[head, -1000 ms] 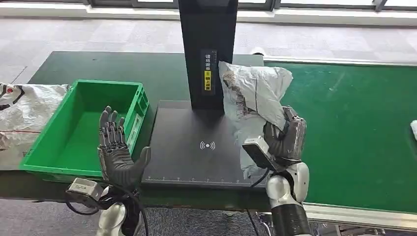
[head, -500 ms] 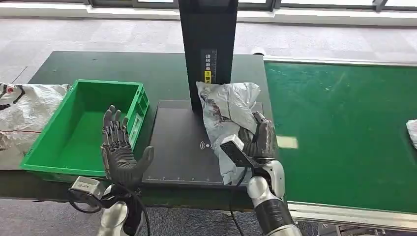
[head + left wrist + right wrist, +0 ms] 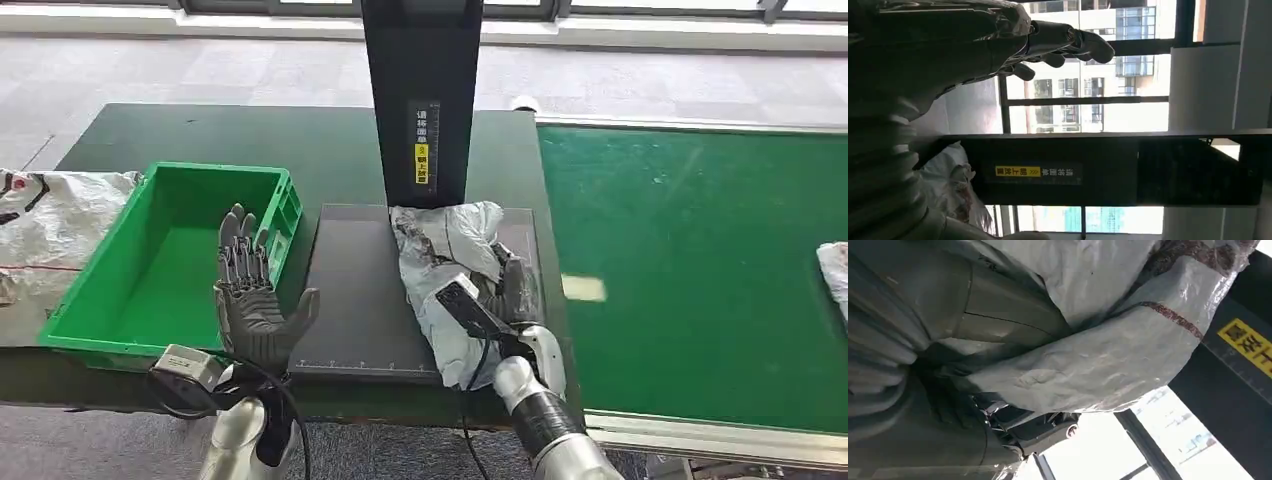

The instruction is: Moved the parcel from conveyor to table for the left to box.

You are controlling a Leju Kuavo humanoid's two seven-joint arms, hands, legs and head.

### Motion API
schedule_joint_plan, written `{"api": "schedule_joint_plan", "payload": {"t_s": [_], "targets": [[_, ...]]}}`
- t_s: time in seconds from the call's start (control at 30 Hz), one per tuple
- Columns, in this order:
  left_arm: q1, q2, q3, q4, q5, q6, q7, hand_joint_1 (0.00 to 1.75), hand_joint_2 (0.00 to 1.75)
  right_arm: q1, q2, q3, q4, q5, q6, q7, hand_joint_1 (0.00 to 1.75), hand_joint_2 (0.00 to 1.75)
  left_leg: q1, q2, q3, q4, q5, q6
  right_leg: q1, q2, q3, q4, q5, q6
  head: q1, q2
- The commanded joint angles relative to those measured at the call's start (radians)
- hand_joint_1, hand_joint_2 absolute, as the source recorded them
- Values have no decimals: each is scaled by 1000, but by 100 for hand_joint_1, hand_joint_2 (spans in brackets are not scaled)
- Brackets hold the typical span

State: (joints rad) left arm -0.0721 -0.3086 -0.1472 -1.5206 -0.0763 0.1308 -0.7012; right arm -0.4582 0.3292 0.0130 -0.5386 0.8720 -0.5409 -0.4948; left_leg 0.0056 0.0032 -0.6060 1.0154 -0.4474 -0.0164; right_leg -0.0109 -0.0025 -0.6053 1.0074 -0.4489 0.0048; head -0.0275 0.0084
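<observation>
Far to your left a white sack [image 3: 50, 215] lies on the table's end, well clear of the work. Next comes the green crate [image 3: 90, 300], sitting open on the dark green table [image 3: 200, 135]. Just beside its near right corner your left hand [image 3: 250, 305] is raised, fingers up and apart, holding nothing; it touches neither crate nor parcel.

Moving right, the black scanner platform [image 3: 350, 300] lies flat with its tall black post [image 3: 422, 100] rising at the back, yellow label facing you. The grey plastic-wrapped parcel [image 3: 440, 260] lies across the platform's right half, its far end against the foot of the post and its near end overhanging the front edge. Your right hand [image 3: 505, 290] is clamped on the parcel's right side, fingers wrapped into the crumpled film, as the right wrist view confirms.

Further right runs the green conveyor [image 3: 700, 260], with another pale parcel [image 3: 835, 270] at its far edge.

Watch the release. The film is slack and slippery, so if you let go while the near end overhangs, the parcel may slide off towards the floor. The loose wrap could also snag your fingers and drag with them as you withdraw. Pushing further in risks jamming it against the post.
</observation>
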Motion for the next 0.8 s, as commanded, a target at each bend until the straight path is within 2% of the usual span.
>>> {"api": "schedule_joint_plan", "payload": {"t_s": [0.03,0.27,0.33,0.37,0.43,0.47,0.5,0.57,0.67,0.7,0.8], "targets": [[-34,8,-18,49,-4,-3,3,0,175,-60,-48,-6,161,-14,32,36,0,175,0,-3,5,-3,1,1,0,-2,6,-3,0,0,0,0],[-21,13,-22,41,-3,-3,3,0,175,-47,-49,-39,118,-49,-5,-12,0,175,0,-2,4,-2,0,1,0,-2,4,-2,0,0,0,0],[-22,14,-21,42,-2,-1,3,0,175,-39,-53,-52,87,-59,-47,-33,0,175,0,-2,4,-2,0,1,0,-2,5,-2,0,0,0,0],[-21,14,-20,41,-2,1,3,0,175,-30,-56,-57,60,-56,-107,-52,0,175,0,-3,5,-3,0,1,0,-2,6,-3,0,0,0,0],[-13,17,-24,37,-4,6,3,0,175,3,-58,-87,-30,-84,-157,-122,0,175,0,-2,2,-1,0,0,0,-2,2,-1,0,0,0,0],[-13,17,-24,37,-4,6,3,0,175,3,-58,-87,-30,-84,-157,-122,0,175,0,-3,3,-2,0,1,0,-3,4,-2,-1,0,0,0],[-7,19,-25,34,-3,7,3,0,175,35,-47,-118,-117,-45,-157,-124,0,175,0,-3,2,-1,0,1,0,-3,3,-1,-1,0,0,0],[0,24,-30,35,-3,15,3,0,175,134,20,-221,-389,17,-157,-203,0,175,0,-3,2,-1,0,0,0,-3,2,-1,-1,0,0,0],[0,24,-30,35,-3,15,3,0,175,134,20,-221,-389,17,-157,-203,0,175,0,-3,3,-2,0,0,0,-2,4,-1,-1,0,0,0],[1,25,-33,35,-3,18,3,0,175,156,20,-206,-436,9,-157,-203,0,175,-1,-3,2,-2,0,0,-1,-3,3,-1,-1,0,0,0],[-9,36,-56,65,-15,45,3,0,175,300,20,-154,-848,-67,-157,-203,0,175,-1,-5,1,-1,0,1,-1,-5,2,-1,-1,0,0,0]]}}
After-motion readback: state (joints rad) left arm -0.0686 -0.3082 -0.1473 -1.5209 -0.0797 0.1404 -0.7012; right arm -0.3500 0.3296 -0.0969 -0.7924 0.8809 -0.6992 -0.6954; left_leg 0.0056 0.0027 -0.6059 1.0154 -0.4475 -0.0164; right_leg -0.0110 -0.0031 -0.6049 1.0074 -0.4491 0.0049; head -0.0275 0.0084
